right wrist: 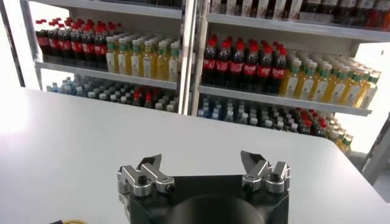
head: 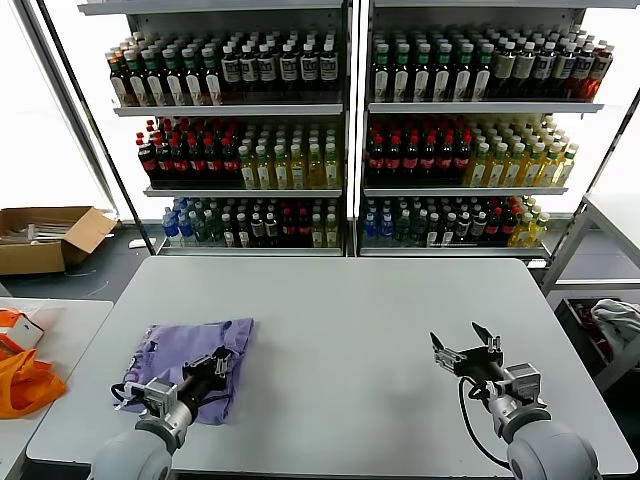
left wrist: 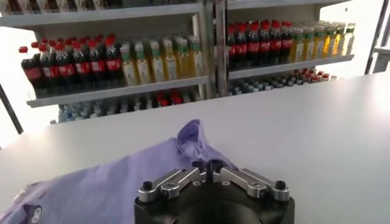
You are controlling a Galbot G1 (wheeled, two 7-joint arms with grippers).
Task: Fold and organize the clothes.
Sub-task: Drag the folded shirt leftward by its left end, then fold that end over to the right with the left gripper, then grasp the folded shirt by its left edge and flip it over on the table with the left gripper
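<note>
The lavender T-shirt (head: 185,350) lies folded into a small rectangle on the near left of the grey table (head: 340,330). My left gripper (head: 221,362) sits over the shirt's near right edge, shut, with a ridge of lavender cloth running up to its tips. In the left wrist view the shirt (left wrist: 91,182) spreads beyond the closed left gripper (left wrist: 207,165). My right gripper (head: 466,346) is open and empty well above the bare table at the near right. In the right wrist view the right gripper (right wrist: 204,164) shows its tips wide apart.
Drink shelves (head: 340,130) stand behind the table. An orange bag (head: 25,385) lies on a side table at the left, with a cardboard box (head: 45,235) on the floor beyond it. A grey-white cloth bundle (head: 620,325) sits at the right.
</note>
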